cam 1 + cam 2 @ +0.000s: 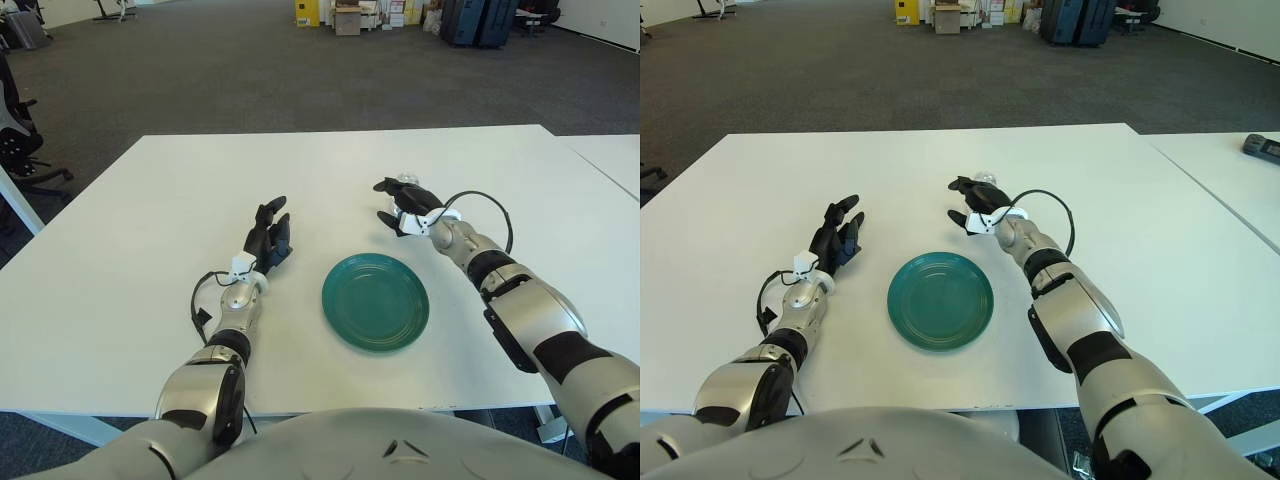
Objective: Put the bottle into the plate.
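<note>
**Right hand wrapped over a mostly hidden bottle, beyond the plate**

We can make out very little of the bottle [403,180]: only a small pale, rounded bit shows above the dark fingers [385,186] of the right hand [404,203]. The rest of it is covered by that hand, so we cannot tell its shape, whether it stands or lies, or whether it touches the desk [120,270]. The fingers curl around it, and we read that as a grasp. The hand and bottle sit past the far rim of the plate [375,300], toward the middle of the desk and well short of its far edge.

The left hand [266,238] shows left of the plate, fingers stretched out loosely and holding nothing.

Both eye views show the same layout. The right eye view alone adds, on the second white table past the desk's right edge, a dark object [1262,146] cut off at the picture's border; we cannot tell what it is. The left eye view alone shows an office chair [18,130] off the desk's left edge, partly cut off.

We count one plate, teal and nothing in it, one bottle, and two hands.
</note>
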Robot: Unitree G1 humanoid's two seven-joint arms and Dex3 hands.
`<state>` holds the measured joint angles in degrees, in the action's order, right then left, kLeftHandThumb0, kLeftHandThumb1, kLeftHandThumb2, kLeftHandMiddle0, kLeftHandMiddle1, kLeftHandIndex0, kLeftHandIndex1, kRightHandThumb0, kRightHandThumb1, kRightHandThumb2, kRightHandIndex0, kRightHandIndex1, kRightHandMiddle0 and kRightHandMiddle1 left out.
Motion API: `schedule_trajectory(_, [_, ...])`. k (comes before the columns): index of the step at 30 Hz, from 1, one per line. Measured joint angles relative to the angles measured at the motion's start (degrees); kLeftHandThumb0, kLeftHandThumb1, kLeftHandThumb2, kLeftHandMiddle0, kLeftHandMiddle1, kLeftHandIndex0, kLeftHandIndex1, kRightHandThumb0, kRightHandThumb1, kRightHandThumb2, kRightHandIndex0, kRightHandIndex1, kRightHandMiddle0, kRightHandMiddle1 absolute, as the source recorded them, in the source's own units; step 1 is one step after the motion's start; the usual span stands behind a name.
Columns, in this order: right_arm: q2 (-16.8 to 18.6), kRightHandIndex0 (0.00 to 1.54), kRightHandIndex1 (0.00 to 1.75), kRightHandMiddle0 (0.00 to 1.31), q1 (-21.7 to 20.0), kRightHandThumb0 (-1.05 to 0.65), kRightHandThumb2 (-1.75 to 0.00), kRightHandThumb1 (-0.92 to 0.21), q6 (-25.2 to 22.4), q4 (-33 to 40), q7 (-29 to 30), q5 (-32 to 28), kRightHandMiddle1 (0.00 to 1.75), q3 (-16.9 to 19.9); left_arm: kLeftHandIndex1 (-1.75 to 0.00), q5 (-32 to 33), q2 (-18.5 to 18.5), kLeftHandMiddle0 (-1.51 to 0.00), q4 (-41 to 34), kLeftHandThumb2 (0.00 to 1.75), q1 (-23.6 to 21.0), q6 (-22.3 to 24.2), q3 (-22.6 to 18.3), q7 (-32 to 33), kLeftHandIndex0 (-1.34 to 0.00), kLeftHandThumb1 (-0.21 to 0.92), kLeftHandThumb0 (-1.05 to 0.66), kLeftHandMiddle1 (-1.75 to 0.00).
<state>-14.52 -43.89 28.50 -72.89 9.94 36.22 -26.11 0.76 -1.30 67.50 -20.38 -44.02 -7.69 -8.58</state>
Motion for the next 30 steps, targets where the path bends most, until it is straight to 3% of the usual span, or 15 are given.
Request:
schedule_trajectory(8, [-3.7,0.38,0.85,0.00,4.4,-0.97,-1.20,-0.92,3.7,3.5,0.8,0.2,0.74,-0.2,-0.87,0.0,-0.2,-0.42,0.0,0.80,0.0,0.1,0.2,0.0,0.00,0.92,-0.88,-0.02])
schedule_trajectory(16, [-9.7,0.43,0.91,0.00,12.3,-0.98,-1.20,-0.92,6.6,12.9,2.4,0.5,0.84,0.1,-0.88,0.0,-0.4,-0.41,0.1,0.80,0.1,0.4,0.2,-0.1,0.00,0.92,-0.88,-0.02])
schedule_trajectory(23, [-13.0,0.45,0.88,0.00,17.7,-0.98,-1.20,-0.92,8.7,21.4,4.3,0.2,0.92,2.4,-0.86,0.0,-0.4,-0.39,0.1,0.79,0.2,0.5,0.2,-0.2,0.00,0.92,-0.87,-0.01])
schedule_trajectory(30, [-13.3,0.44,0.79,0.00,20.8,-0.98,-1.19,-0.92,11.7,26.2,5.3,-0.9,0.98,4.5,-0.84,0.0,-0.4,-0.38,0.1,0.79,0.1,0.6,0.3,-0.2,0.00,0.92,-0.87,0.00])
